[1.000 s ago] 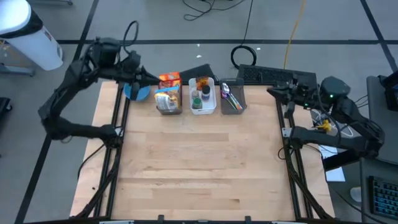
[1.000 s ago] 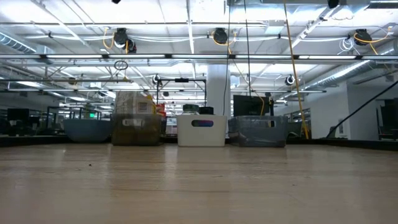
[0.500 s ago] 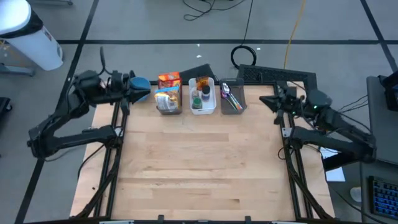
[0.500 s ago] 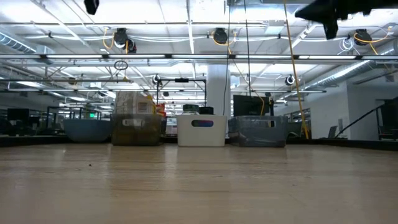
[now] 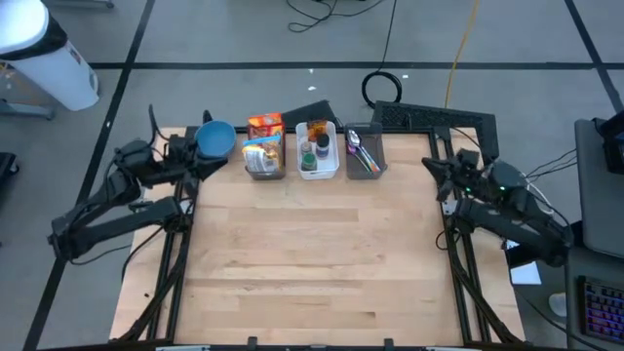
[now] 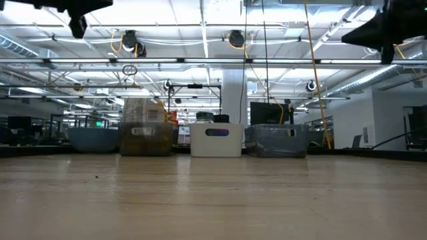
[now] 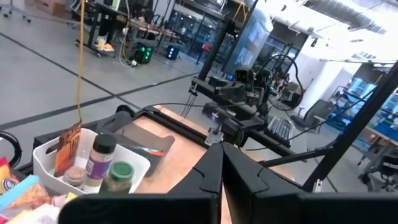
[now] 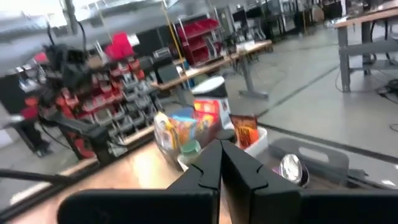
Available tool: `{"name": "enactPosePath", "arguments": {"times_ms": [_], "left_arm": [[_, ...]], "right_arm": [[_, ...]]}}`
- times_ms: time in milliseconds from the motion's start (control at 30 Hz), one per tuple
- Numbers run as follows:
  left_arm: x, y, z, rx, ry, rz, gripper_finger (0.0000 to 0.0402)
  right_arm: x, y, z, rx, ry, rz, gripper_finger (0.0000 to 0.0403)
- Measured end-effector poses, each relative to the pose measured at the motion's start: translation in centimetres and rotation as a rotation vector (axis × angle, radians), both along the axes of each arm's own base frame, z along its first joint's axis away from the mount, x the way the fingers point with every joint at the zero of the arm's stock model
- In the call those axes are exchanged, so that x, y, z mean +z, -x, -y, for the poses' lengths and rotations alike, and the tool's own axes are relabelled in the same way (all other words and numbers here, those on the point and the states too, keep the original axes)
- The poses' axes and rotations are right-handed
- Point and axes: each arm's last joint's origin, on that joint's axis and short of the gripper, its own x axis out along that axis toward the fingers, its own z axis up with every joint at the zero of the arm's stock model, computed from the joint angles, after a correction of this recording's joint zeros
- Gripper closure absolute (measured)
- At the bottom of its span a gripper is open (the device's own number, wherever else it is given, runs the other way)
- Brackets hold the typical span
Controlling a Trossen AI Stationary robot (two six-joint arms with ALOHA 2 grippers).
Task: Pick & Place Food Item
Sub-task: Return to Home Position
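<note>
Step (est.): return to home. Left pincer [image 5: 203, 163], upper left, and right pincer [image 5: 433, 164], upper right: both closed, empty. Noodle packs [image 5: 263, 143] lie in left black bin [image 5: 264, 176], top centre of worktop [image 5: 312, 253]. Next: fold arms to rest pos., clear of bins.

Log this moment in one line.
left gripper shut near blue round bowl; right gripper shut at wooden table edge; food packs in left black bin; bottles in white bin
</note>
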Motion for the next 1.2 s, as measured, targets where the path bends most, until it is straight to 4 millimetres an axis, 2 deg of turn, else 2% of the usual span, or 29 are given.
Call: {"name": "enactPosePath", "arguments": {"times_ms": [100,233,567,767,867,933,1067,1200], "left_arm": [[-1.3,0.7,0.4,0.011,-0.001,0.003,0.0390],[-3.1,1.5,0.8,0.019,-0.009,0.019,0.0397],[-7.3,2.5,1.5,0.011,-0.032,0.064,0.0393],[-9.7,1.6,1.0,0.007,-0.083,-0.006,0.0397],[-11.9,0.9,0.6,0.023,-0.056,-0.059,0.0390],[-12.6,0.5,0.4,0.032,-0.066,-0.039,0.0388],[-14.6,-0.1,0.0,0.043,-0.081,-0.011,0.0397],[-15.0,-0.3,-0.3,0.079,-0.112,0.019,0.0387]], "right_arm": [[-0.3,0.4,-0.2,-0.001,-0.026,-0.012,0.0403],[-1.2,-0.3,0.1,0.004,-0.053,-0.046,0.0403],[-6.4,-3.1,1.5,0.007,-0.005,0.058,0.0403],[-7.7,-3.5,1.7,0.001,0.050,0.022,0.0403],[-8.0,-3.5,1.8,-0.021,0.069,-0.022,0.0403],[-8.4,-3.5,1.9,-0.050,0.064,-0.054,0.0403],[-9.0,-3.7,2.0,-0.048,0.076,-0.009,0.0403],[-8.8,-3.7,2.1,-0.083,0.094,0.023,0.0403]]}}
